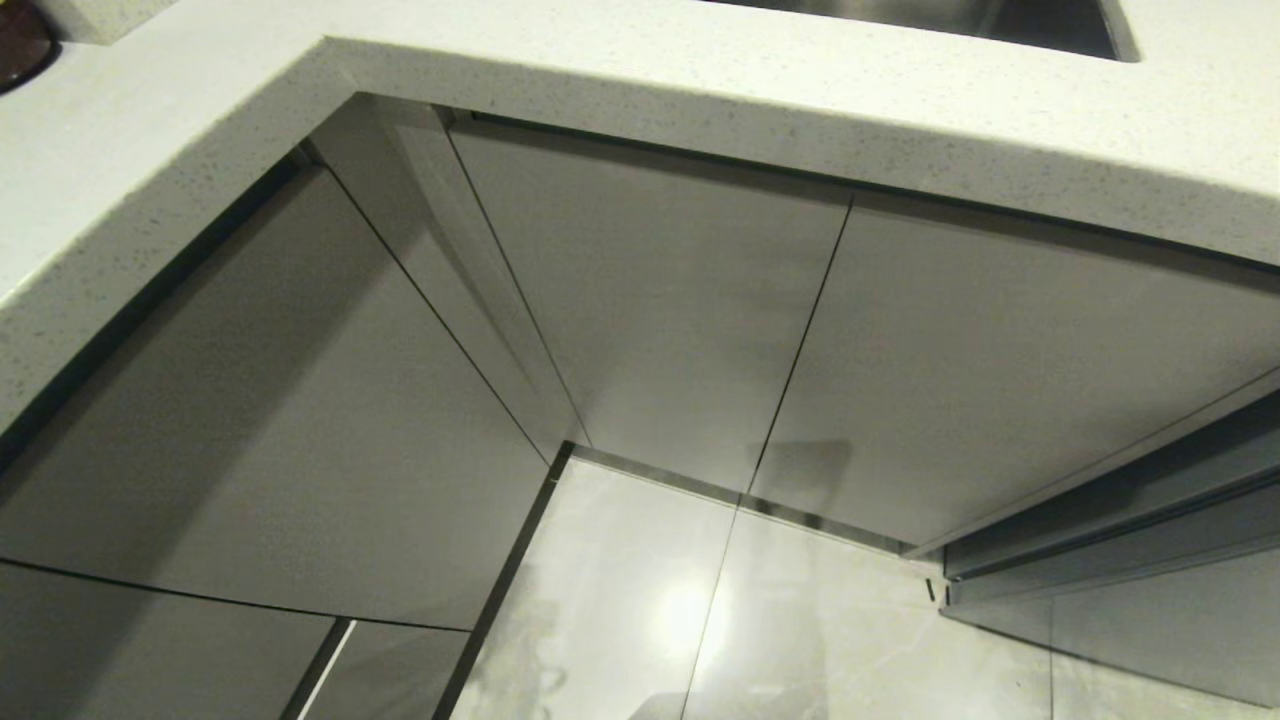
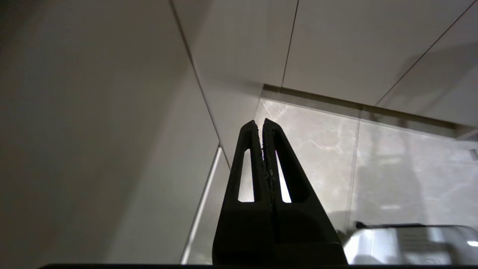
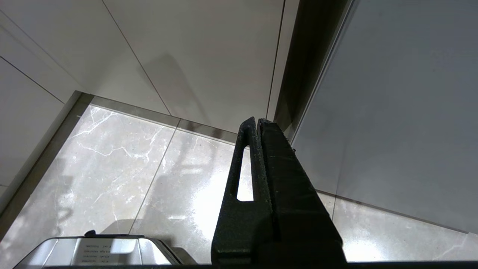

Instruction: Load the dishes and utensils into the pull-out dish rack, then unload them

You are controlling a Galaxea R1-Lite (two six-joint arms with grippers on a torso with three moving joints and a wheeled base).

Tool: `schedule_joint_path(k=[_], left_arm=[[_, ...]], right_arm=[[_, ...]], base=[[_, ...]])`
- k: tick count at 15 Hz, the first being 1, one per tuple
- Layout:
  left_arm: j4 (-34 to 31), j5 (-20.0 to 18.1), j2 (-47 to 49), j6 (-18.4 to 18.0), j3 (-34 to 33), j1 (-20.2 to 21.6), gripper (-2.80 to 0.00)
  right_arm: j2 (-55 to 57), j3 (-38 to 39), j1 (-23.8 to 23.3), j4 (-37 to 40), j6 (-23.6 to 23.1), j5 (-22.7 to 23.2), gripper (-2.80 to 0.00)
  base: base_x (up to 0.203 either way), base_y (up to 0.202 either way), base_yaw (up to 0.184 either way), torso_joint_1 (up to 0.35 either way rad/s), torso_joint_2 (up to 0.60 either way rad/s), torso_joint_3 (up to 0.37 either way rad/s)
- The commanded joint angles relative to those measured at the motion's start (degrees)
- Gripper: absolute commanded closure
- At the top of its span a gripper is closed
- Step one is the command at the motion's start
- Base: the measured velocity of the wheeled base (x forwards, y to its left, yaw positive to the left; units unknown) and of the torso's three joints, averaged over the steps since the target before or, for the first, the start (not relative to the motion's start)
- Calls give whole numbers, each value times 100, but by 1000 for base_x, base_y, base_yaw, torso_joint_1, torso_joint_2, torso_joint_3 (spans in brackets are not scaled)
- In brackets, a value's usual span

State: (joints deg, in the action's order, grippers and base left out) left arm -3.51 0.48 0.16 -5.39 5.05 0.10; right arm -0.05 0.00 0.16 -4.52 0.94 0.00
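No dishes, utensils or pull-out dish rack show in any view; only shut pale grey cabinet fronts (image 1: 640, 300) lie below the counter. My left gripper (image 2: 260, 125) hangs low in the left wrist view, shut and empty, pointing at the floor by the cabinet corner. My right gripper (image 3: 257, 122) is also shut with nothing in it, pointing at the floor beside a darker grey panel (image 3: 392, 112). Neither gripper appears in the head view.
A white speckled countertop (image 1: 640, 90) wraps round an inner corner above the cabinets, with a steel sink (image 1: 930, 20) at its far right. Glossy marble floor tiles (image 1: 800, 630) fill the corner. My silver base (image 2: 410, 243) shows low in both wrist views.
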Motion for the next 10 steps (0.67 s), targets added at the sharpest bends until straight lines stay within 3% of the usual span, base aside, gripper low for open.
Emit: schedule_joint_path(k=[1,3,10], left_arm=[[484,-156,2,-53,-623,1,0],[439,-338,2,-200,-575,-1,0],[439,-293,2,-133,-584,-1,0]], right_arm=[[5,149,2,-6,2,0,0],[5,149,2,-6,2,0,0],[5,149,2,-6,2,0,0]], base=[[0,0,0,0,0,0],[0,0,0,0,0,0],[0,0,0,0,0,0]])
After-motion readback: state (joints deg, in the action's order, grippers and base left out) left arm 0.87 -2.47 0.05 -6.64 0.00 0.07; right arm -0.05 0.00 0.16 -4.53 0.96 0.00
